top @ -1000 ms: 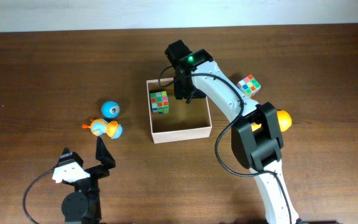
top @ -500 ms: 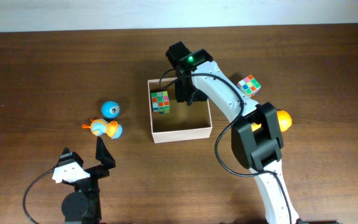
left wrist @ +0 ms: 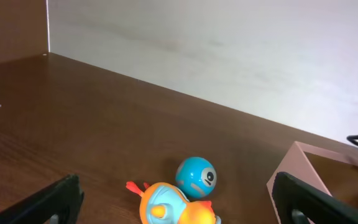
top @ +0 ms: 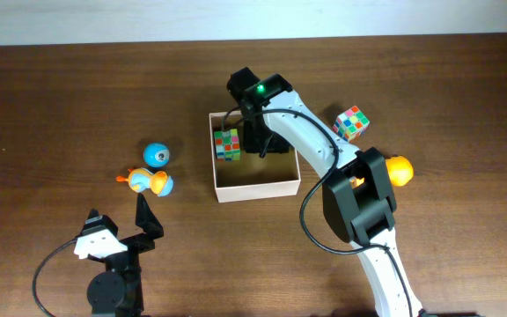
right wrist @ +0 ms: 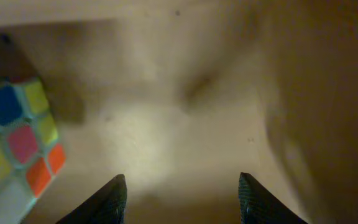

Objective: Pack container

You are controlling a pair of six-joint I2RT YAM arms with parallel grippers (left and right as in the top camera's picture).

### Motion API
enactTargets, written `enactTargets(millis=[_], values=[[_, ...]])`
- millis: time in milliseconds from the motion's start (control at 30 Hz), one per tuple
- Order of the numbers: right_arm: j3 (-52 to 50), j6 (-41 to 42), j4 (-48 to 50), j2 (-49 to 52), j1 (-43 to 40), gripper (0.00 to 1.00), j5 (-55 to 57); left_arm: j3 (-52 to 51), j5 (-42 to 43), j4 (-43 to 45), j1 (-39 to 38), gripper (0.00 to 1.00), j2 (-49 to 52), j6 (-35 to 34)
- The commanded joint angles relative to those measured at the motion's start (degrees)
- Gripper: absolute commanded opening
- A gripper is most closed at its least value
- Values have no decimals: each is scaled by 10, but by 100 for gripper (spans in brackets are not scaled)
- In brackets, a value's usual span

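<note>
Overhead, change: the right arm has swung a little to the left since a second ago. Its wrist now sits nearer the cube, and the second cube and orange ball show more fully beside it. Nothing else has shifted.
Overhead, container: the container lies mid-table with its open top up. The right gripper is lowered inside its far half, within the walls.
Overhead, cube: the cube sits in the container against the wall facing the blue ball, just beside the right gripper.
Overhead, loose things: the second cube and orange ball lie on the table on the arm's far side. The blue ball and duck lie close together on the container's other side.
Overhead, left gripper: the left gripper is at the near edge, well apart from the container.
Left wrist, gripper: its fingers are spread wide with nothing between them.
Left wrist, ahead: the duck is in front with the blue ball just behind it. A corner of the container shows at the right, clear of the fingers.
Right wrist, gripper: the dark fingertips stand apart and grip nothing.
Right wrist, container: its tan floor fills the view beyond the tips.
Right wrist, cube: it is at the left edge, outside the fingers and not touching them.
</note>
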Motion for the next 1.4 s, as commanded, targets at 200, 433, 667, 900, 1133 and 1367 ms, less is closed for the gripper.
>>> enactTargets(millis=[200, 433, 667, 900, 1133, 1367], values=[[-4, 23, -49, -6, 1, 52, -15, -4, -4, 1, 3, 99, -5, 9], [-4, 23, -71, -6, 2, 52, -34, -4, -4, 1, 3, 99, -5, 9], [-4, 12, -63, -6, 12, 52, -33, -4, -4, 1, 3, 99, -5, 9], [4, -18, -21, -10, 11, 52, -27, -4, -4, 1, 3, 99, -5, 9], [87, -36, -54, -11, 4, 53, -9, -4, -4, 1, 3, 99, -5, 9], [244, -61, -154, -11, -21, 53, 40, -4, -4, 1, 3, 99, -5, 9]])
